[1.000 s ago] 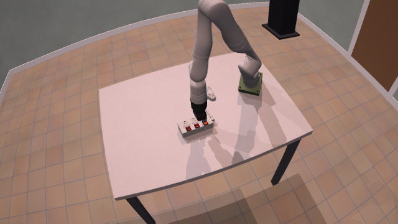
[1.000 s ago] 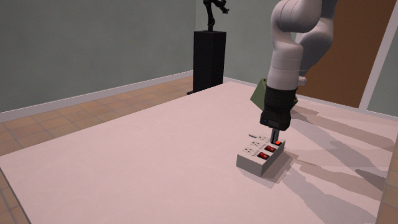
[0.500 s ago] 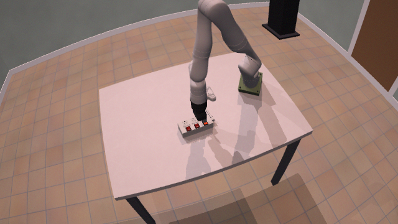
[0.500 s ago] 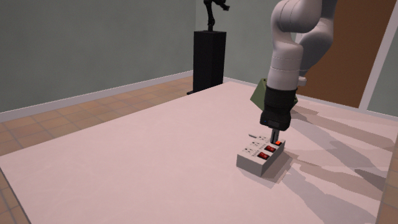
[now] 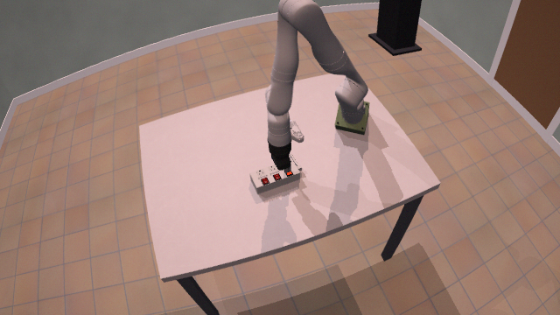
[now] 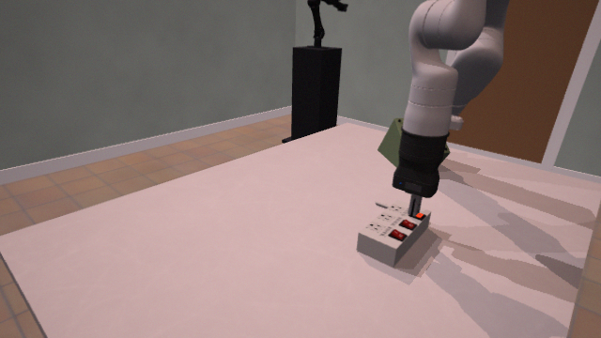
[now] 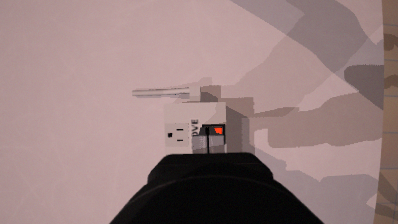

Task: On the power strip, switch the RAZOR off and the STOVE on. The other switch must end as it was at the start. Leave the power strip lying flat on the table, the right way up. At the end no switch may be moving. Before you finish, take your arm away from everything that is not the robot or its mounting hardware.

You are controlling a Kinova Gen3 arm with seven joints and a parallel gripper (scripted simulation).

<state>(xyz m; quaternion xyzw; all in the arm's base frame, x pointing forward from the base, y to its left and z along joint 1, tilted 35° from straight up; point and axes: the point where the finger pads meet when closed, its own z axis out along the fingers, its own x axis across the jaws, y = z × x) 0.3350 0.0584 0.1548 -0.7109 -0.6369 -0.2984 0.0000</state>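
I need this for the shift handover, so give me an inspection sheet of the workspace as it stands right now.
Surface: pale pink table, crossed by arm shadows.
Job's things: power strip lying flat, right way up; three red switches, the end switch under the gripper glowing brighter orange than the other two. Labels mostly unreadable.
Clutter: nothing seen.
Gripper: gripper shut, holding nothing, pointing straight down, tips at the end switch.
Cables: short grey stub at the strip's end.
Surroundings: tiled floor, black pedestal, green arm base.
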